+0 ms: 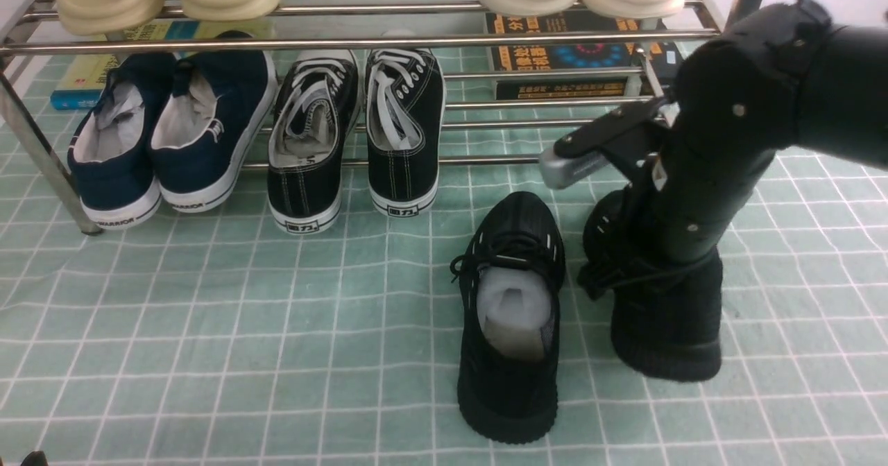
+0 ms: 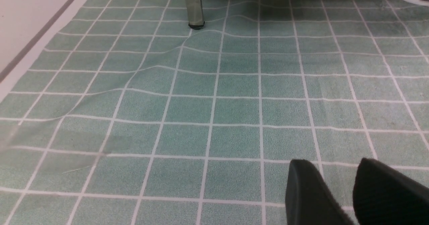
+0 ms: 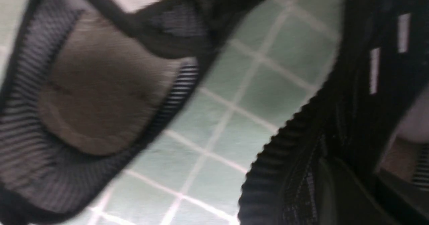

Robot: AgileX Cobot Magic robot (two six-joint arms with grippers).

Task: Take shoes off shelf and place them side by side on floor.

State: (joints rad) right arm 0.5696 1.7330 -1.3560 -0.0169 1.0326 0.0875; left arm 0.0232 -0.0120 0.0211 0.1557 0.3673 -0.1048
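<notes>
Clearly, one all-black knit sneaker with black laces and pale stuffing [image 1: 508, 390] rests on the pale green, white-gridded floor covering [image 1: 277, 355], low centre of the front view. Its matching black sneaker [image 1: 666, 331] is just beside it, right of centre, partly hidden by the black right gripper [image 3: 350, 164]; that claw is grasping it. The black left gripper [image 2: 331, 161] has its fingers parted, with floor covering visible between them.

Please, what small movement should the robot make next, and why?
Probably keep the right gripper shut, then lower it: its fingertips appear at the side of one black knit sneaker, and only the other black sneaker already lies on the green gridded floor.
</notes>
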